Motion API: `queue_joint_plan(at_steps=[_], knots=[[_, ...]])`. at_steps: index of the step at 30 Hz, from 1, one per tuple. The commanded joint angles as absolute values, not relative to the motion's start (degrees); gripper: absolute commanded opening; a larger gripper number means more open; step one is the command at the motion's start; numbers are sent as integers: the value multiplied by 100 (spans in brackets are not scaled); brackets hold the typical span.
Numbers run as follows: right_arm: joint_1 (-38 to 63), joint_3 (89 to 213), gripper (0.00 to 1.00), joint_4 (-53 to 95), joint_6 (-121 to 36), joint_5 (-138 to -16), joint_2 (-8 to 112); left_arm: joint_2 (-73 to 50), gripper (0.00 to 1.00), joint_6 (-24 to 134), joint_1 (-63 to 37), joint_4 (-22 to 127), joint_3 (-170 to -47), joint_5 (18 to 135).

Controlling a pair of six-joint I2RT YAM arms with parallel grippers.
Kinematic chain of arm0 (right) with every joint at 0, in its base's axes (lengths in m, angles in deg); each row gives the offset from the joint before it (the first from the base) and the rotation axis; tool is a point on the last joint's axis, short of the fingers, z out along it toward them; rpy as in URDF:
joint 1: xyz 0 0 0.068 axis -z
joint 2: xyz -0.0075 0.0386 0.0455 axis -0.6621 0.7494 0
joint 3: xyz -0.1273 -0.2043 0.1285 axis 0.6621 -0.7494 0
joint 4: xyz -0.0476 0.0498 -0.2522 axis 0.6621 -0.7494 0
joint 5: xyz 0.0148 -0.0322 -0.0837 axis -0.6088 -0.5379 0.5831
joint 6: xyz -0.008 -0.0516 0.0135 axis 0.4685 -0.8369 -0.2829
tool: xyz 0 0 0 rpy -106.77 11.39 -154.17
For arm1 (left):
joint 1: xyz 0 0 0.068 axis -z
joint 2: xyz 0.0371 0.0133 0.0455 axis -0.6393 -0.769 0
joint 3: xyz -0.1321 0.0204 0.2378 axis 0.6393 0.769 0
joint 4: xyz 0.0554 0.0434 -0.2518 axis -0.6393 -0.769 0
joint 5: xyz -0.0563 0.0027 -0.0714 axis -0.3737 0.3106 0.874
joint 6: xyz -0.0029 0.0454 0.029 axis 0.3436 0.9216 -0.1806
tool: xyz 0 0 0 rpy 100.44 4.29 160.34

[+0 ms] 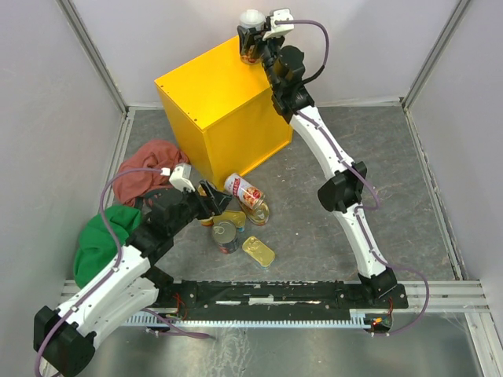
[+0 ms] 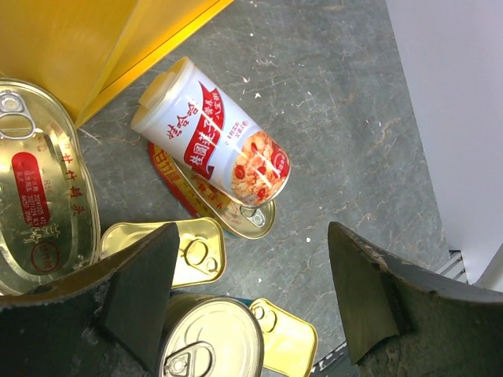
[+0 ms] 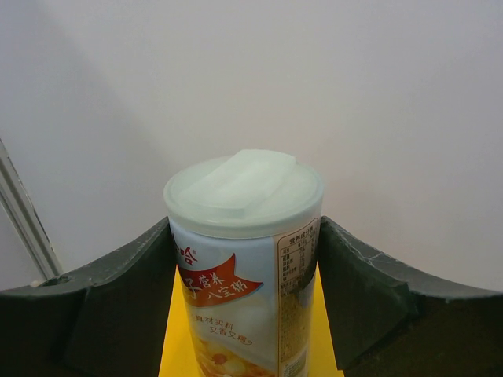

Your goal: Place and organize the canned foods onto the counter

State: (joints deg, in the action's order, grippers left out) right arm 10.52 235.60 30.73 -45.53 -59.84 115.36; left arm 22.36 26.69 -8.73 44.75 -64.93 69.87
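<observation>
pinching an upright tall can [image 3: 244, 236], the right pincer [image 1: 253, 43] holds it at the yellow counter's [image 1: 212, 86] far corner; the left pincer [image 2: 251, 294] hangs spread above a fallen tall can [image 2: 216, 141] and gold tins [image 2: 43, 196] on the grey tabletop [image 2: 346, 133] near the counter

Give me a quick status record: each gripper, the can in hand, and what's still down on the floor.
right gripper: shut on upright tall can, at the yellow box's far corner
can touching box: cannot tell
left gripper: open, over round can
not yet placed: six cans; second tall can lies on its side across an oval tin
</observation>
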Motion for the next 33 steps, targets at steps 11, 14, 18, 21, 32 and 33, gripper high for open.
queue_joint_plan(at_steps=[11, 14, 18, 21, 32, 33], knots=[[1065, 22816, 80, 2737, -4464, -6167, 11539, 2797, 82, 2380, -843, 4834, -6145, 6826], [1038, 22477, 89, 2715, -4430, -6154, 11293, 2893, 82, 2319, -845, 4796, -6147, 6821], [1019, 22107, 93, 2673, -4389, -6112, 11028, 3037, 82, 2261, -837, 4735, -6154, 6790], [997, 21758, 96, 2700, -4358, -6075, 10713, 3113, 82, 2230, -842, 4649, -6196, 6782], [889, 21027, 99, 2322, -4422, -5970, 9683, 3395, 82, 2128, -840, 4337, -6399, 6691], [879, 20895, 99, 2328, -4435, -5947, 9573, 3407, 82, 2128, -844, 4318, -6419, 6686]])
